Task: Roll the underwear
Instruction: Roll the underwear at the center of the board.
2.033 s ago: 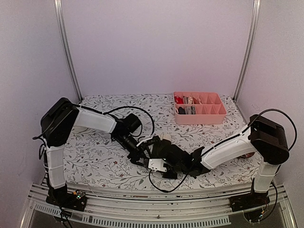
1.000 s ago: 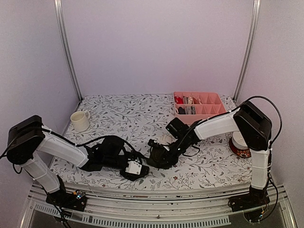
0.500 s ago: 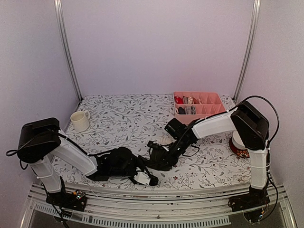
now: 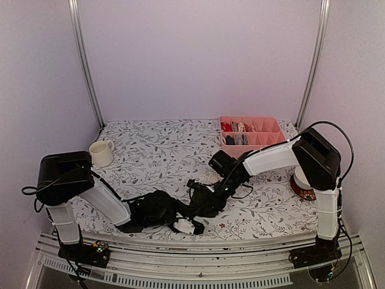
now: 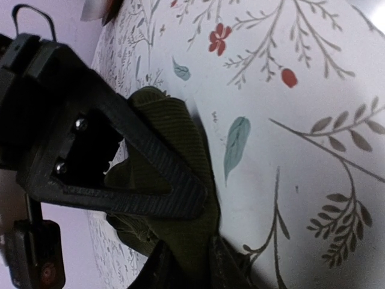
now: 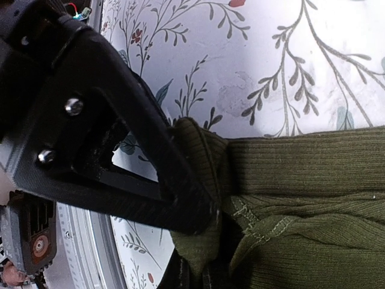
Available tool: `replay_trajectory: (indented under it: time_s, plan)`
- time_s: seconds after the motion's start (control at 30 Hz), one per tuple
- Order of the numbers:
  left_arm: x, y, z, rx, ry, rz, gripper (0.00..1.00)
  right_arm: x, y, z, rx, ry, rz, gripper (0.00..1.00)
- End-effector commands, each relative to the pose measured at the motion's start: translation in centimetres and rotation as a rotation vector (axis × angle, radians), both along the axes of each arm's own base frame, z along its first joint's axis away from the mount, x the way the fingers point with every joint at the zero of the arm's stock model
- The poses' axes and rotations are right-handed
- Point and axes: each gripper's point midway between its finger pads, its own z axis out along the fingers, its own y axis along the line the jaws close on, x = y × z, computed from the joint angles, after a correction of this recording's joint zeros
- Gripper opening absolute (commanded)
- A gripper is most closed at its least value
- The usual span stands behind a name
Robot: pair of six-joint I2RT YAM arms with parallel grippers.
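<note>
The olive underwear (image 6: 301,174) lies on the desk (image 4: 150,150) near its front edge. The left gripper (image 5: 192,232) pinches one bunched edge; the right gripper (image 6: 198,250) is clamped tight on another, fabric puckered

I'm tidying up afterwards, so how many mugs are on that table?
1. The white mug stands near the left edge of the table, beyond the left arm. A red-and-white vessel half hidden behind the right arm might be another.

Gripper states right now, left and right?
Left gripper: closed on the olive underwear.
Right gripper: closed on the same garment.
</note>
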Motion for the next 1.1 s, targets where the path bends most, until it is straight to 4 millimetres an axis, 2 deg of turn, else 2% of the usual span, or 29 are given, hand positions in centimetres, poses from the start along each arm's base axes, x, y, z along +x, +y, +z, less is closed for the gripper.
replay_trajectory:
  time_s: [0.0,0.03,0.07,0.17,0.33,0.43,0.6,0.83,0.97,1.07]
  plan:
    - [-1.1,1.7,-4.1,0.146,0.080,0.007,0.16,-1.0,-1.6,-2.2,-0.102,0.031,0.007,0.03]
    - [-1.3,1.7,-4.3,0.153,0.098,0.002,0.05,-0.9,-1.6,-2.1,-0.103,0.025,0.005,0.03]
    - [-1.5,1.6,-4.4,0.157,0.118,0.000,0.00,-0.7,-1.6,-2.1,-0.105,0.016,0.004,0.04]
    - [-2.7,1.5,-5.2,0.209,0.228,-0.020,0.00,0.2,-1.4,-1.0,-0.096,-0.048,-0.007,0.09]
    - [-4.7,2.0,-5.7,0.294,0.418,-0.035,0.00,1.6,-1.2,3.0,-0.035,-0.188,-0.028,0.33]
    - [-5.2,2.0,-5.5,0.314,0.506,-0.028,0.00,2.0,-1.7,5.3,-0.011,-0.279,-0.051,0.42]
    - [-5.3,1.8,-5.2,0.329,0.648,-0.009,0.00,2.3,-3.6,7.5,-0.014,-0.412,-0.118,0.55]
    - [-4.7,1.0,-3.3,0.293,0.867,0.004,0.00,1.2,-5.4,8.6,-0.069,-0.664,-0.197,0.65]
    - [-4.2,0.8,-2.1,0.280,1.032,0.013,0.00,-1.0,-5.3,9.4,-0.036,-0.848,-0.168,0.68]
    - [-4.1,0.7,-2.1,0.288,1.170,0.016,0.00,-2.4,-5.1,9.9,0.001,-0.933,-0.148,0.69]
